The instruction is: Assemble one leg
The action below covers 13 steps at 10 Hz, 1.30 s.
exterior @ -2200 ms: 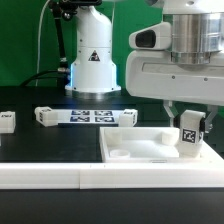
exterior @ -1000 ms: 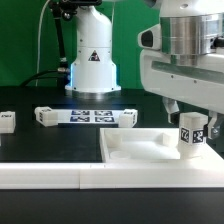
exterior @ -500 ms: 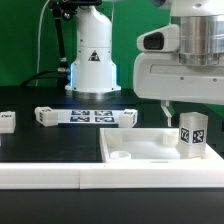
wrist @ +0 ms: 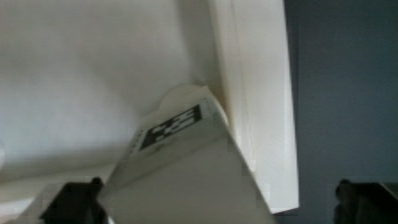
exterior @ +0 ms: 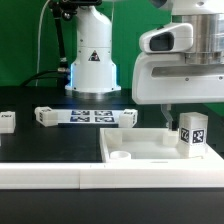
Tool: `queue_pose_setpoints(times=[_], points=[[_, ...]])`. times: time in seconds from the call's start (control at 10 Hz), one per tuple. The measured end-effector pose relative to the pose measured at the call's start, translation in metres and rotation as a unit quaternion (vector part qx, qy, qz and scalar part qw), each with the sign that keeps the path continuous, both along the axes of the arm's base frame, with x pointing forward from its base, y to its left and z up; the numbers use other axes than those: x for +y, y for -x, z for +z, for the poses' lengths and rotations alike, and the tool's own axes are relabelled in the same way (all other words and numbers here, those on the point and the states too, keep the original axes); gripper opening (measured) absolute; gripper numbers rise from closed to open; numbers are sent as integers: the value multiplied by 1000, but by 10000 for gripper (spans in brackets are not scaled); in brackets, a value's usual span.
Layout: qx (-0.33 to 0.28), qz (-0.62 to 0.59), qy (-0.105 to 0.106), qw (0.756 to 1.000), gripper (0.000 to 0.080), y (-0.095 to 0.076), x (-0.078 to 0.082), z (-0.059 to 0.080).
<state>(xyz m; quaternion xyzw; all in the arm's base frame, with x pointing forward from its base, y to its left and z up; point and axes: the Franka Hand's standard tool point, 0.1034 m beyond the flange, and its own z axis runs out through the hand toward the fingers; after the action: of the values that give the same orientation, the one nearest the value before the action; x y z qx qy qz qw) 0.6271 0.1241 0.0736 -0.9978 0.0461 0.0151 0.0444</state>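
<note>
On white panel (exterior: 150, 142), leg (exterior: 193, 135) upright.

Seeing the leg (exterior: 194, 136) standing upright as a small white rectangular post, resting with its base on the flat white furniture panel (exterior: 150, 176), near the panel's corner on the exterior view's right. Showing a black-and-white square tag on the face turned toward the exterior camera. Sitting just beside the panel's edge in the wrist view, tag side visible, not tilting.

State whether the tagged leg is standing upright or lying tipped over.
Upright: the leg stands on end on the flat white piece, its tagged face vertical.
</note>
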Motion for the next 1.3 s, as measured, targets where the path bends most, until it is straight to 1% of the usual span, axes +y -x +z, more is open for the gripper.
queue_pose_setpoints(times=[0.3, 0.5, 0.7, 0.8, 0.9, 1.2, 1.3], points=[[-7, 84, -2, 996, 648, 0, -1, 0], [-10, 103, -2, 995, 648, 0, -5, -2], [-10, 103, -2, 995, 385, 0, -4, -2], [-10, 103, -1, 995, 385, 0, -5, -2], [-10, 101, -1, 995, 291, 0, -6, -2], [-8, 86, -2, 996, 291, 0, -7, -3], [0, 39, -11, 999, 291, -2, -9, -3]])
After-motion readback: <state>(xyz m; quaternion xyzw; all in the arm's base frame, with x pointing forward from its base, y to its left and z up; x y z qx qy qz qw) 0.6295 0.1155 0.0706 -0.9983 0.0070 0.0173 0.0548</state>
